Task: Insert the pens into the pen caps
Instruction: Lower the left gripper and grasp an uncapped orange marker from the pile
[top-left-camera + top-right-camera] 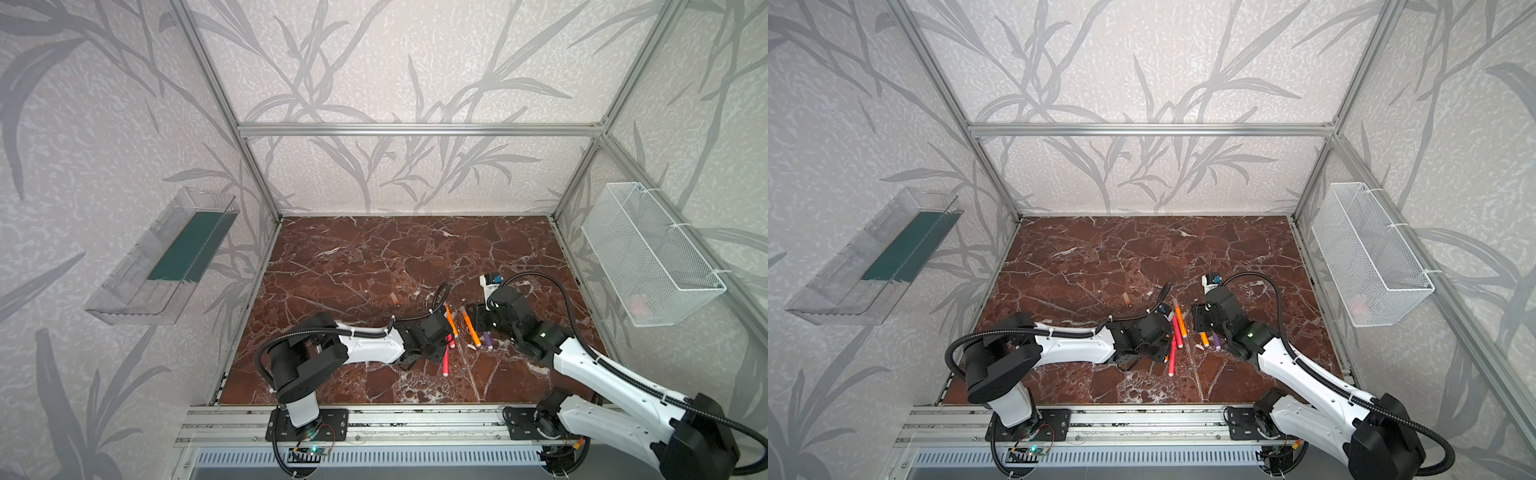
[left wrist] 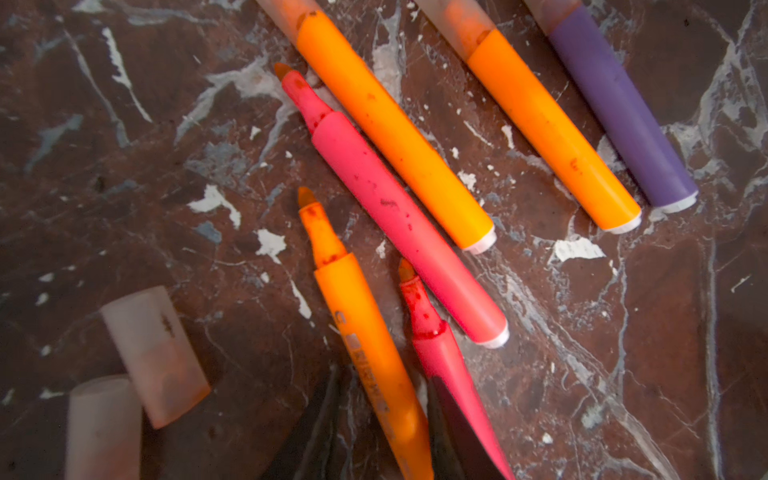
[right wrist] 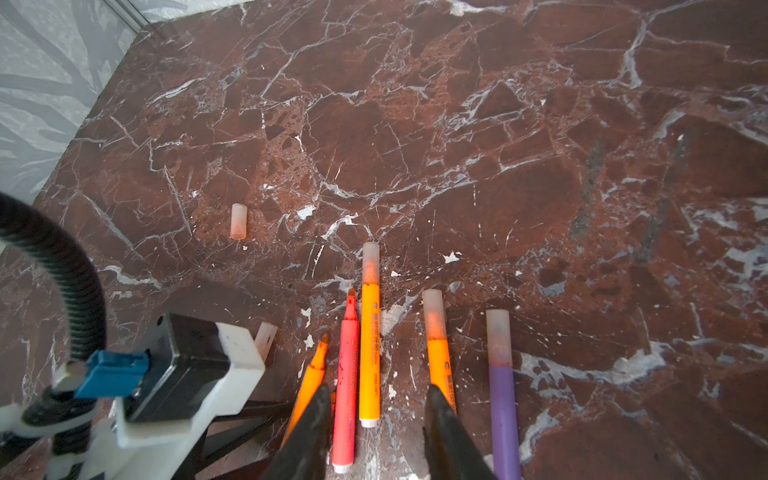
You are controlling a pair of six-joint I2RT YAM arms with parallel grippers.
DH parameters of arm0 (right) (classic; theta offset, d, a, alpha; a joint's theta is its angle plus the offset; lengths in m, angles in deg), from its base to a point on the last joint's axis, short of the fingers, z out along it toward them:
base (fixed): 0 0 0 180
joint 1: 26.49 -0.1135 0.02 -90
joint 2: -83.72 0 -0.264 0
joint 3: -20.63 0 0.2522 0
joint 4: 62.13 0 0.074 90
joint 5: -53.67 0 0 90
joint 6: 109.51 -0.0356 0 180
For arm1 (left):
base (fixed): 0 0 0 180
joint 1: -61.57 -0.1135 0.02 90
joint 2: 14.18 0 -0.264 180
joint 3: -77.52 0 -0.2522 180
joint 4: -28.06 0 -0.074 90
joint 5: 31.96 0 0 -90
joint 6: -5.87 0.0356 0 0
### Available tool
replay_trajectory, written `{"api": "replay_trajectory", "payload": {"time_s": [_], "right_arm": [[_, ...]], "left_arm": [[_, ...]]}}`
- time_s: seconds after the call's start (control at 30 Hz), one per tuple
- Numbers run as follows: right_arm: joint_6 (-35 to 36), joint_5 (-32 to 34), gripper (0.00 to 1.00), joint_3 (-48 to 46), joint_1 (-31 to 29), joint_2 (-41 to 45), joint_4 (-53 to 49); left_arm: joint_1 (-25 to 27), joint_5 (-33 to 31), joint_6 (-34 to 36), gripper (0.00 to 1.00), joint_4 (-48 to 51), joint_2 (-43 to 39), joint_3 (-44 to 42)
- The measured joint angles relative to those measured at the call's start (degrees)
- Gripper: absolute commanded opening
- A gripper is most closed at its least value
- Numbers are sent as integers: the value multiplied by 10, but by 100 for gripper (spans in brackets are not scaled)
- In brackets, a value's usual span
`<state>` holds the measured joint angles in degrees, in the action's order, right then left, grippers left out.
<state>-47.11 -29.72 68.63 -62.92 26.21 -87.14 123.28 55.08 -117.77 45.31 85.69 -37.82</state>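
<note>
The left hand (image 2: 384, 376) straddles an uncapped orange pen (image 2: 361, 328) lying on the table (image 2: 623, 332) (whether it pinches yet, I cannot tell). The right hand (image 3: 376, 390) hovers beside it, jaws apart, holding nothing. Two capped orange pens (image 3: 370, 353) and a capped purple pen (image 3: 503, 407) lie alongside. Two loose caps (image 2: 153, 353) sit near the left hand, and a third cap (image 3: 238, 221) lies well apart.

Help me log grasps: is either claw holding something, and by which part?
Right claw stands open and holds nothing. Left claw straddles the barrel of the uncapped orange pen, which lies on the table; whether it grips cannot be told.
</note>
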Motion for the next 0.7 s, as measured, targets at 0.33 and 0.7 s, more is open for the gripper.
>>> {"api": "replay_trajectory", "payload": {"time_s": [0.33, 0.7], "right_arm": [[0, 5, 38, 0, 0, 11, -7], [-2, 17, 39, -13, 0, 43, -11]], "left_arm": [[24, -52, -4, 39, 57, 30, 49], [49, -136, -30, 28, 155, 37, 73]]}}
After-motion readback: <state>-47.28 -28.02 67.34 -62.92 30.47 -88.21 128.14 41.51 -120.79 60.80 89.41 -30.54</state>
